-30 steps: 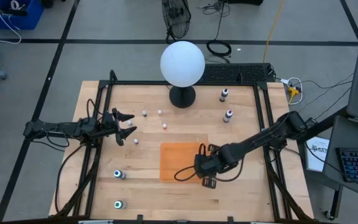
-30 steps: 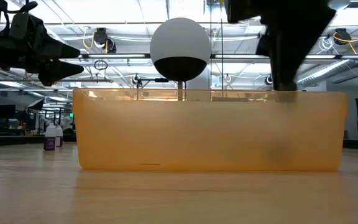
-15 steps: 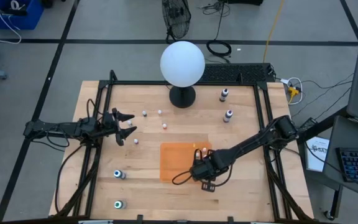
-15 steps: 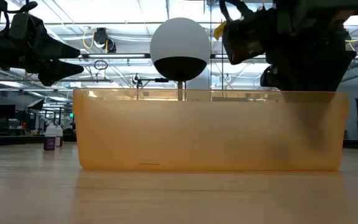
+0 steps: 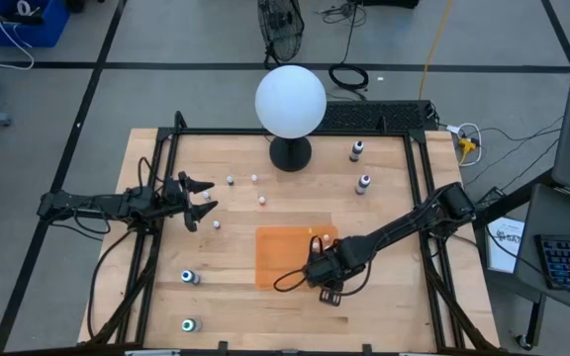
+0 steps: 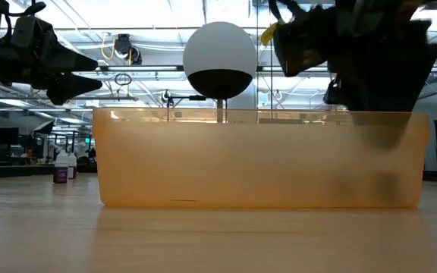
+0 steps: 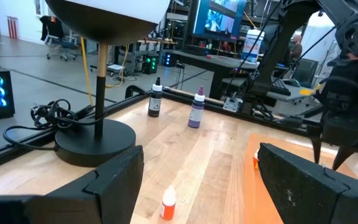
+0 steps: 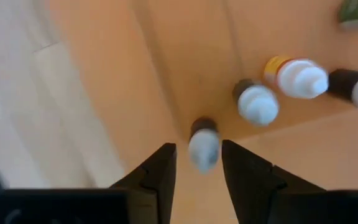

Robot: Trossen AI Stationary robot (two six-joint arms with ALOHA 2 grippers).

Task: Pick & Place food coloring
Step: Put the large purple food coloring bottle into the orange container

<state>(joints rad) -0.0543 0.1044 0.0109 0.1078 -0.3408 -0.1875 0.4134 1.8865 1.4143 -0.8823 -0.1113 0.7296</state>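
The food coloring bottles are scattered. Several stand inside the orange container [image 5: 283, 259], seen in the right wrist view: one dark bottle with a white cap [image 8: 202, 146] just beyond my fingertips, and others [image 8: 257, 102] [image 8: 297, 78] next to it. My right gripper [image 5: 317, 269] [image 8: 199, 168] hovers over the container's right near part, open a bottle's width, with the dark bottle showing in the gap. More bottles stand on the table [image 5: 356, 150] [image 5: 363, 184] [image 5: 188, 278]. My left gripper [image 5: 202, 200] [image 7: 207, 186] is open and empty at the table's left.
A big white globe lamp [image 5: 290, 102] on a black base [image 7: 95, 140] stands at the far middle. Small bottles [image 5: 262, 200] [image 5: 216, 224] lie between my left gripper and the container. Another bottle [image 5: 188, 324] stands near the front left. Black frame rails [image 5: 419, 198] run along both sides.
My right gripper has come down a little over the orange container. My left arm has kept still.
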